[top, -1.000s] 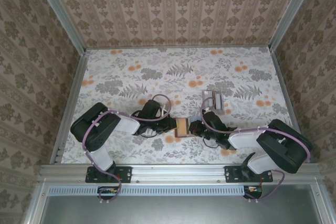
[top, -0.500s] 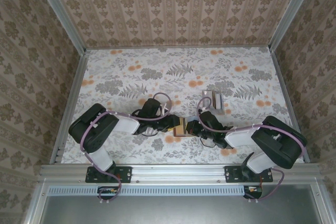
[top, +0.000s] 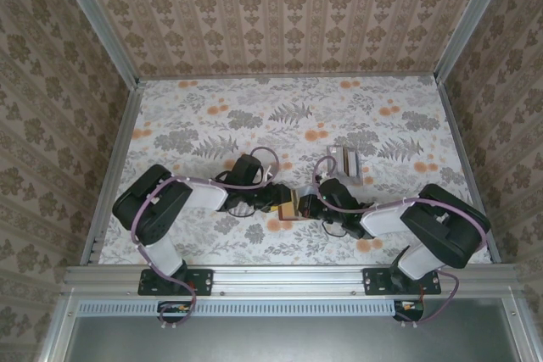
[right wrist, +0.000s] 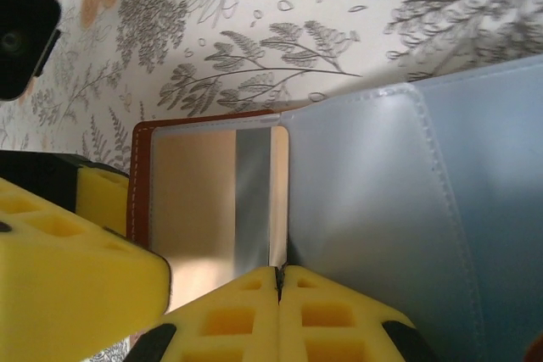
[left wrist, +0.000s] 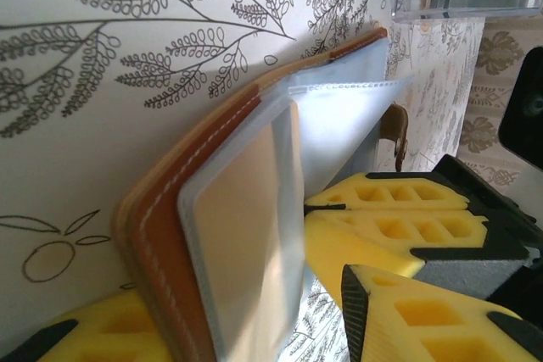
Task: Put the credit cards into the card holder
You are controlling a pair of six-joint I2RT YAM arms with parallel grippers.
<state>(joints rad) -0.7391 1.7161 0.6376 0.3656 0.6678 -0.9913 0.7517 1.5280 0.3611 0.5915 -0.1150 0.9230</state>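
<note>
the overhead view is evenly and softly lit, sharp right across the table (top: 254, 108), with only faint shadows close beneath the arms. in the left wrist view the near end of the card holder (left wrist: 153, 235) is blurred and its clear sleeve (left wrist: 339, 125) washes out almost white. the right wrist view is soft up close, with a pale vertical band of glare on the sleeve.

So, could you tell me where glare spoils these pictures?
Left wrist: the card holder's clear sleeves blow out to near white at their far end. Right wrist: a pale reflection streaks down the sleeve over the tan pocket. Top external: evenly lit, but the holder looks tiny.
</note>
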